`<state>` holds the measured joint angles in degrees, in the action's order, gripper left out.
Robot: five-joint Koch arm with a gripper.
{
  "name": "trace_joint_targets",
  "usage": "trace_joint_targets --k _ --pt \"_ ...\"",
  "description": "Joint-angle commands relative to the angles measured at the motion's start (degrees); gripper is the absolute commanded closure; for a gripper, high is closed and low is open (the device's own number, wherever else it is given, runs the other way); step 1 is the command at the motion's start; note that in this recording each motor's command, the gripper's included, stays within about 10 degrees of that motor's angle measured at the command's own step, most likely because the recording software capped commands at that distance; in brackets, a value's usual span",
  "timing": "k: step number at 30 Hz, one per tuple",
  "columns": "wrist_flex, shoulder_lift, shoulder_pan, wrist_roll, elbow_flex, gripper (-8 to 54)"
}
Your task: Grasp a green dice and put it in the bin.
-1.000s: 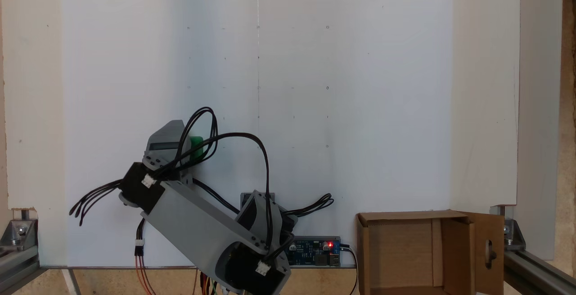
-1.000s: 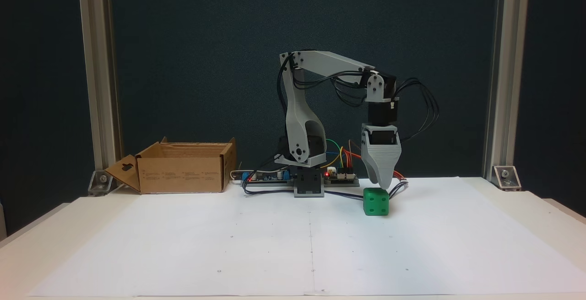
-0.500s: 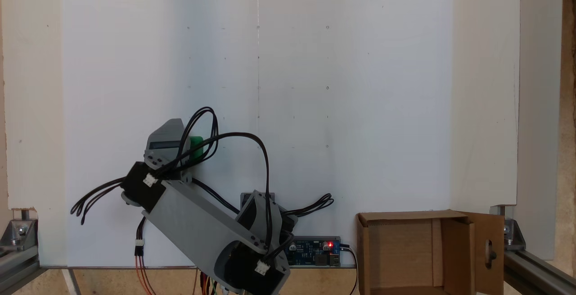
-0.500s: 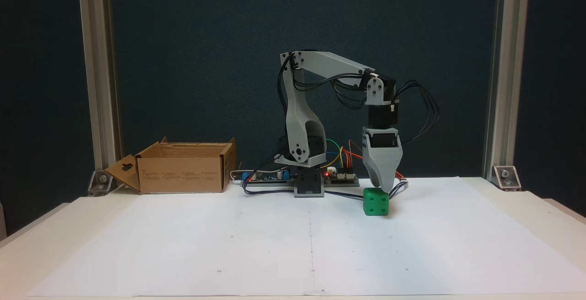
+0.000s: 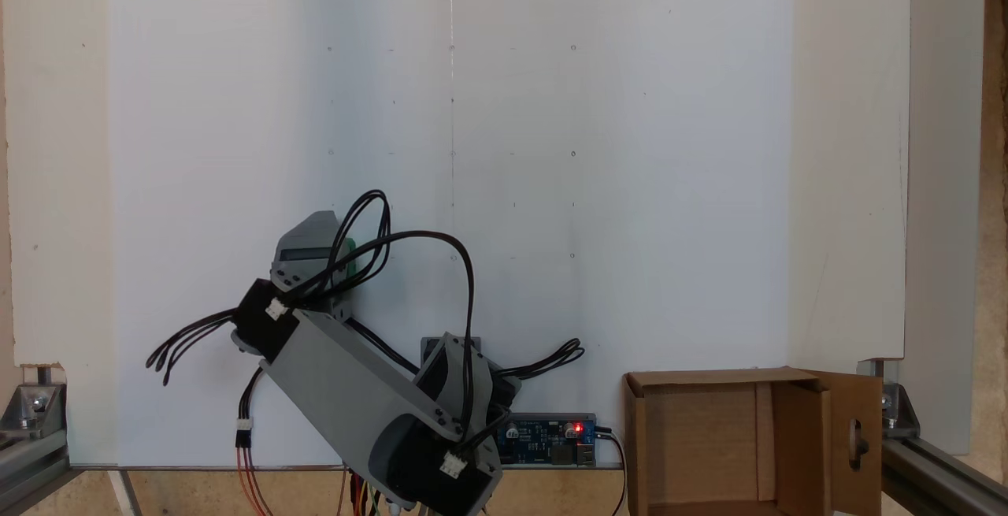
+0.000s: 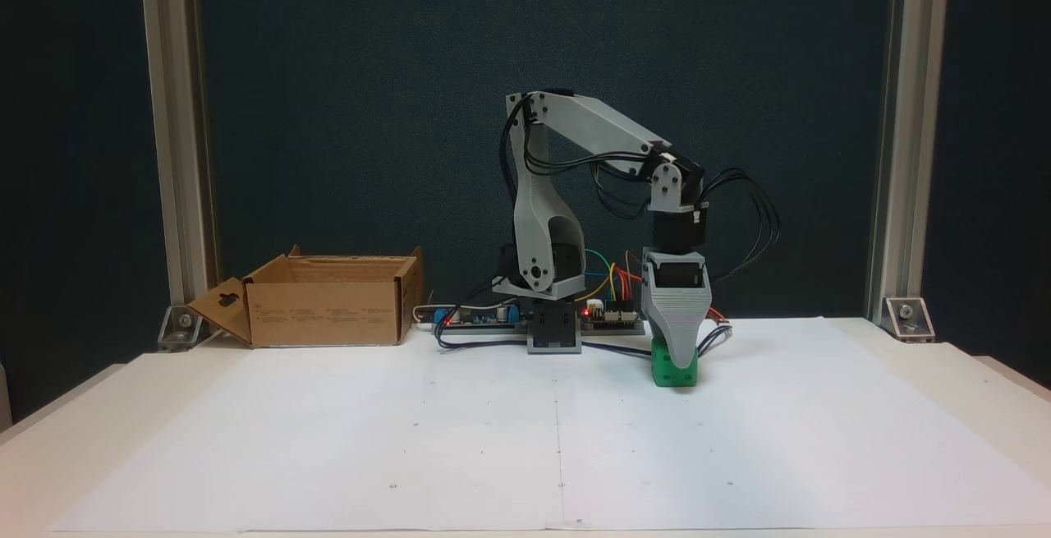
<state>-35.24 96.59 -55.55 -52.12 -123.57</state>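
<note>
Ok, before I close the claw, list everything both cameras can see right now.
green dice: one, bright green, on the white paper right of the arm's base in the side-on fixed view, its top hidden by the claw.
bin: one, brown cardboard, flaps up, empty, at the table's back edge, left in that view.
white paper: one sheet, covering the table.
circuit boards: blue, red light on, beside the arm's base.
frame posts: two, silver, at the back corners.
arm: one, grey with black cables.
claw: one, grey, lowered over the dice; whether it is open or shut cannot be told.
</note>
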Motion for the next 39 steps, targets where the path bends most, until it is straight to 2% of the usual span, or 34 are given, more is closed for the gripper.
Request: trace_joint_targets --k 1,20,27,34,37,39 --pt "0.26 0.09 0.26 -3.96 0.62 2.5" --pt "1.76 -3.6 0.35 -3.96 0.18 4.3" --pt "2.46 -3.78 0.88 -3.96 0.0 9.0" --pt "3.6 -4.22 1.14 -3.87 -0.09 9.1" --pt "4.66 -4.39 1.14 -3.96 -0.26 13.8" --pt "4.83 -4.48 1.14 -3.87 -0.35 13.8"
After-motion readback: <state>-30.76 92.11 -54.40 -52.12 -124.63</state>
